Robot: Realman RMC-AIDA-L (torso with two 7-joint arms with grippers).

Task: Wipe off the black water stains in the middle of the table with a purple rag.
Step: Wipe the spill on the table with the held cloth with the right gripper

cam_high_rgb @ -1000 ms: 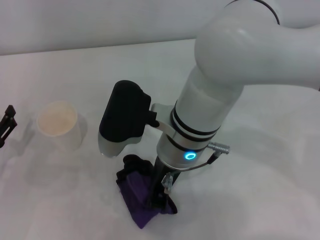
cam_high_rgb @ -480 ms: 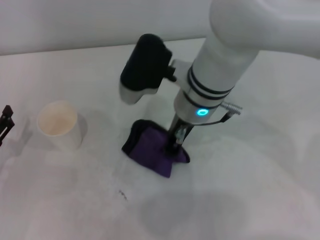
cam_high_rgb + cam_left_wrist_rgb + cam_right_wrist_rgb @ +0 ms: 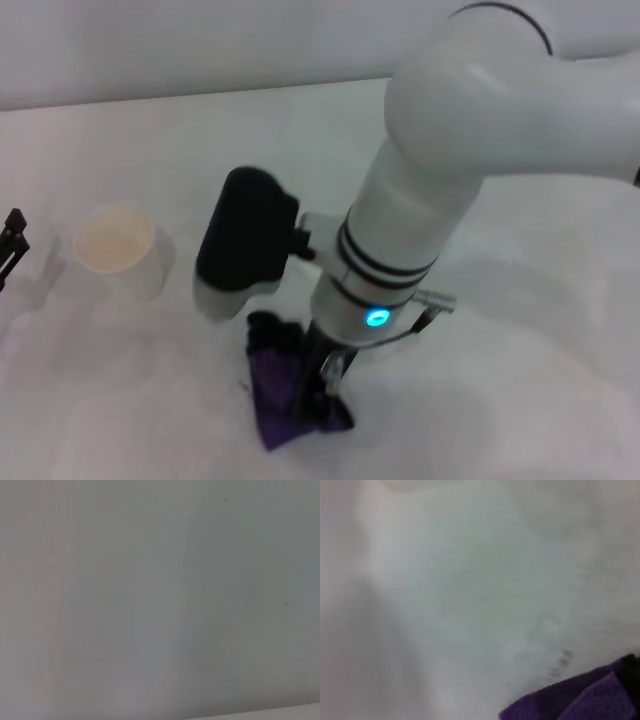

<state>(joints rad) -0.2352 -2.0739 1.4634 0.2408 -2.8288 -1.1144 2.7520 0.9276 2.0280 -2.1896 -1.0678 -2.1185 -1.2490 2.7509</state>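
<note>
The purple rag point(image 3: 278, 400) lies pressed on the white table point(image 3: 520, 400), bunched under my right gripper point(image 3: 318, 398), which is shut on it near the table's front middle. Of the black water stains only a faint dark streak point(image 3: 243, 384) shows, just left of the rag. The right wrist view shows the same smear point(image 3: 561, 661) close to the rag's edge point(image 3: 580, 700). My left gripper point(image 3: 12, 243) is parked at the far left edge of the head view. The left wrist view shows only plain grey surface.
A white paper cup point(image 3: 118, 248) stands upright on the left, between the parked left gripper and the right arm. The right arm's black wrist housing point(image 3: 242, 240) hangs over the table just right of the cup.
Half a second ago the right gripper held the rag farther back; it has dragged the rag toward the front edge again, near where it was a second ago. The left arm has not moved.
</note>
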